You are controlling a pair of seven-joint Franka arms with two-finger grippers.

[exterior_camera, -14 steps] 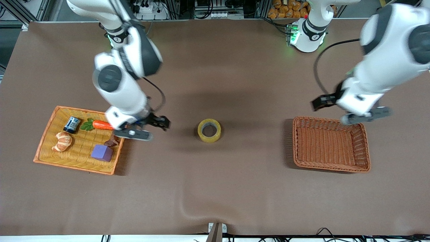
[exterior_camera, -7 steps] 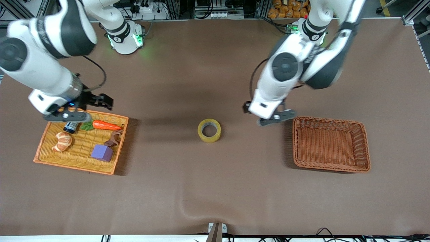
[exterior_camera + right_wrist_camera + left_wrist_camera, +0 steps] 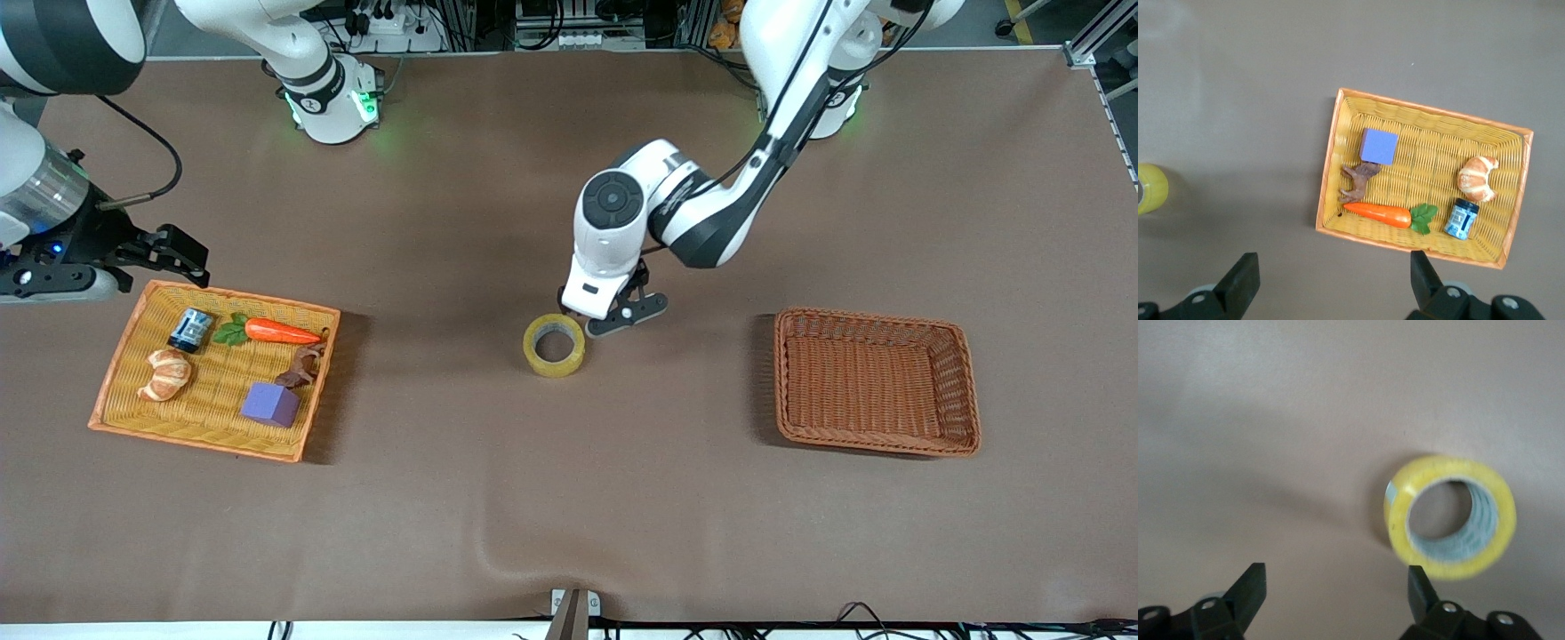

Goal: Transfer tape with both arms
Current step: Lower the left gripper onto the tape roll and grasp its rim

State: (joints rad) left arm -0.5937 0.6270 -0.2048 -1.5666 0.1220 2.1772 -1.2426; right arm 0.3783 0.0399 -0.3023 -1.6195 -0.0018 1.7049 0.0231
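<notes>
left gripper (image 3: 1337, 587): fingers apart, empty, beside tape (image 3: 554, 345) | right gripper (image 3: 1331, 273): fingers apart, empty

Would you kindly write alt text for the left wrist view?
A translucent yellowish ring-shaped roll of packing tape lies flat on the brown table cover, just past the left end effector, whose two black fingers stand wide open, not touching it.

A high camera faces me across the whole table (image 3: 569, 498), while my left wrist camera looks down close on the tape (image 3: 1449, 525), also seen at the right wrist picture's left edge.
</notes>
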